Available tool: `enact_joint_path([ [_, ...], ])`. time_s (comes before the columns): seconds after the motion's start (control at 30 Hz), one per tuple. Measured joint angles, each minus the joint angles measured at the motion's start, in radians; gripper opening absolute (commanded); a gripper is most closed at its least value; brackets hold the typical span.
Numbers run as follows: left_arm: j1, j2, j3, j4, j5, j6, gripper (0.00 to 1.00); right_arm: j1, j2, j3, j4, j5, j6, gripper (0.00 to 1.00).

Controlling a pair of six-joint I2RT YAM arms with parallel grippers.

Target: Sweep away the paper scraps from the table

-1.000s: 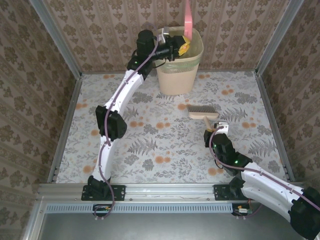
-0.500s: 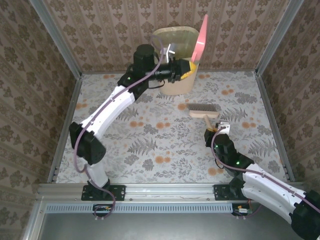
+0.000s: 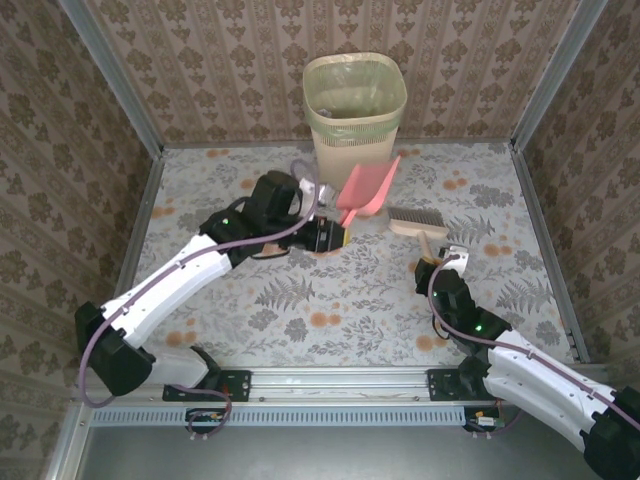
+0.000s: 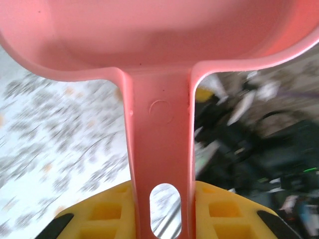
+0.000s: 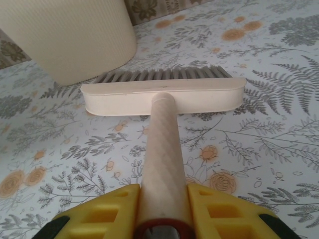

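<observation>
Nearest the aluminium rail (image 3: 330, 380), the right gripper (image 5: 163, 199) was clamped almost shut on the ribbed handle of the cream brush (image 5: 162, 97). Its yellow fingers (image 5: 99, 211) pinched the shaft from both sides, likely so the head could be dragged flat without twisting. The bristles were held a little above the table (image 3: 300, 290) and pointed toward the far side, with the head just in front of the bin's foot. That looked like a parked, ready pose rather than a mid-stroke one. Farther in, the left gripper (image 4: 162, 211) was likewise closed on the narrow stem of the pink dustpan (image 3: 367, 188), gripping it down by the hang hole. The pan was carried tilted, its scoop raised toward the bin and just beside the brush head. Holding it by the stem end would keep the jaws away from the scoop and let the wrist tip it. The cloth behind it was smeared in the left wrist view, which I took as a sign that the arm was in motion. Beyond both tools stood the beige wastebasket (image 3: 355, 110), upright against the patterned back wall (image 3: 200, 60), within reach for emptying. I could not tell where the paper scraps were. The bin's inside was too dim to read, so they may have lain in there.
</observation>
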Motion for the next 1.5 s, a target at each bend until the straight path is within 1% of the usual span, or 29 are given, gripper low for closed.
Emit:
enact_joint_path([
  [0.1,-0.013,-0.022,-0.121,-0.021,-0.074,0.042,0.0,-0.002,-0.005,0.0,-0.012,0.027,0.012,0.0],
  [0.23,-0.054,-0.024,-0.261,-0.02,-0.152,0.075,0.0,-0.004,-0.01,0.0,-0.025,0.061,0.017,0.0],
  [0.4,-0.08,-0.029,-0.395,0.03,-0.201,0.087,0.0,-0.005,-0.01,0.004,-0.04,0.081,0.017,0.0],
  [0.5,-0.105,-0.027,-0.447,0.069,-0.216,0.093,0.0,-0.005,-0.01,0.017,-0.058,0.089,0.018,0.0],
  [0.67,-0.163,0.018,-0.459,0.105,-0.271,0.128,0.0,-0.007,0.0,0.076,-0.133,0.119,0.047,0.02],
  [0.77,-0.178,0.051,-0.476,0.148,-0.295,0.148,0.0,-0.019,0.045,0.18,-0.255,0.146,0.099,0.02],
  [0.93,-0.2,0.094,-0.498,0.198,-0.31,0.161,0.0,-0.042,0.187,0.463,-0.523,0.163,0.205,0.02],
  [1.1,-0.24,0.09,-0.535,0.249,-0.328,0.169,0.0,-0.047,0.323,0.795,-0.871,0.163,0.348,0.0],
  [1.17,-0.245,0.087,-0.554,0.261,-0.329,0.169,0.0,-0.048,0.354,0.904,-1.015,0.156,0.416,0.0],
  [1.3,-0.249,0.087,-0.562,0.269,-0.336,0.168,0.0,-0.048,0.355,1.01,-1.251,0.097,0.517,0.0],
  [1.5,-0.259,0.114,-0.56,0.281,-0.347,0.169,0.0,-0.048,0.296,1.046,-1.503,-0.066,0.637,0.0],
])
